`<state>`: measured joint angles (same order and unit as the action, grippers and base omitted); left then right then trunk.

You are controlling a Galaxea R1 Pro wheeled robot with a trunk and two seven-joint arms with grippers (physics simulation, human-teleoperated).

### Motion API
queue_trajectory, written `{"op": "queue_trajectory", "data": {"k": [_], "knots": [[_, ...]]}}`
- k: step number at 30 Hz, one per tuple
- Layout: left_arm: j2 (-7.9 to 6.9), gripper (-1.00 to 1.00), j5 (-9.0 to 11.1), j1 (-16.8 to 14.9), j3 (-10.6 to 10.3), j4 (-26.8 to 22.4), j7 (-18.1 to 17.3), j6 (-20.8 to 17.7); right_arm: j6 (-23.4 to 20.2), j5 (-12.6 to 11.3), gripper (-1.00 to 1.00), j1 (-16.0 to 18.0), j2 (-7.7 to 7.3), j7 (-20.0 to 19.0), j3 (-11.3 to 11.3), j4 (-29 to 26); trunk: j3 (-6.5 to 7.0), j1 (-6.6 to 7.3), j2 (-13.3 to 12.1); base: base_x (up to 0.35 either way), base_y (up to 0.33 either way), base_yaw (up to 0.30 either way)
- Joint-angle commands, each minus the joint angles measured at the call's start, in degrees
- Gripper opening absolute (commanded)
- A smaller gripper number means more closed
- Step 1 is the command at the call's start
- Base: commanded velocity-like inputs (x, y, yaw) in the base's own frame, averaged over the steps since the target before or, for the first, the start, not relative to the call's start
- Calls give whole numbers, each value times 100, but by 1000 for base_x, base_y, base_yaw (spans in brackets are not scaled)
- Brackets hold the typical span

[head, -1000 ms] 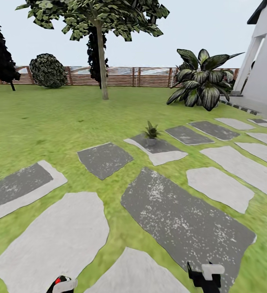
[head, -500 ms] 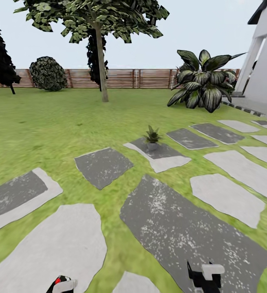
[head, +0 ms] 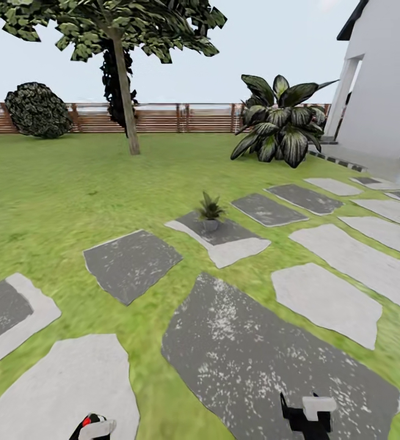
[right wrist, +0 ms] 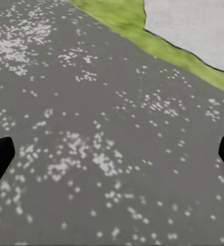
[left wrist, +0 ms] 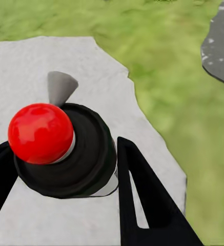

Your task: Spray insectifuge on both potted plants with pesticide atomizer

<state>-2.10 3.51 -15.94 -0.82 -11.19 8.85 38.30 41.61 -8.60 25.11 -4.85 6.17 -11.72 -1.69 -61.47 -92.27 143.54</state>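
Note:
My left gripper (left wrist: 64, 156) is shut on the pesticide atomizer (left wrist: 88, 154), seen from above with a red knob, a dark round body and a grey nozzle cone; both sit at the head view's lower edge, gripper (head: 93, 426), atomizer (head: 87, 421). One potted plant (head: 210, 211), a small green rosette in a grey pot, stands on a stepping stone (head: 230, 241) some way ahead in the garden. My right gripper (head: 306, 415) is open and holds nothing; its fingertips frame a dark speckled stone (right wrist: 96, 107), gripper (right wrist: 112, 154).
Grey stepping stones cross the lawn (head: 53, 183) ahead and to the right. Farther back are a tree (head: 126, 104), a big broad-leaved bush (head: 279, 125) and a brown slatted fence (head: 163, 117). A white building (head: 383, 91) rises at the right.
The whole view has shifted: the plant, tree and bush sit further left in the picture and the stones have slid toward me. Both grippers keep their places in the view.

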Motion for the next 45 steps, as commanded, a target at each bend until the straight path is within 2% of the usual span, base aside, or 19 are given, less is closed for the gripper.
{"op": "queue_trajectory", "data": {"k": [1, 18, 28, 39, 45], "knots": [[-1, -100, 36, -2, -9, 3, -6, 19, 13, -47, 100, 2, 1, 15, -50, 2, -5, -2, 2, 337, 0, -12], [-7, -100, 46, 3, -6, -3, -6, 20, 13, -46, 100, 4, 2, 15, -48, 2, -5, -2, 2, 338, 0, -5], [-9, -100, 53, 3, -6, -6, -6, 20, 13, -46, 100, 5, 2, 18, -50, 2, -5, -2, 2, 339, 0, -237], [-9, -100, 46, 1, -6, 1, -6, 20, 13, -48, 100, 2, 10, 16, -50, 2, -5, -2, 2, 339, 0, -28], [-9, -100, 45, 3, -6, -5, -6, 20, 13, -53, 100, 3, 6, 11, -49, 2, -5, -2, 2, 339, 0, -206]]}}
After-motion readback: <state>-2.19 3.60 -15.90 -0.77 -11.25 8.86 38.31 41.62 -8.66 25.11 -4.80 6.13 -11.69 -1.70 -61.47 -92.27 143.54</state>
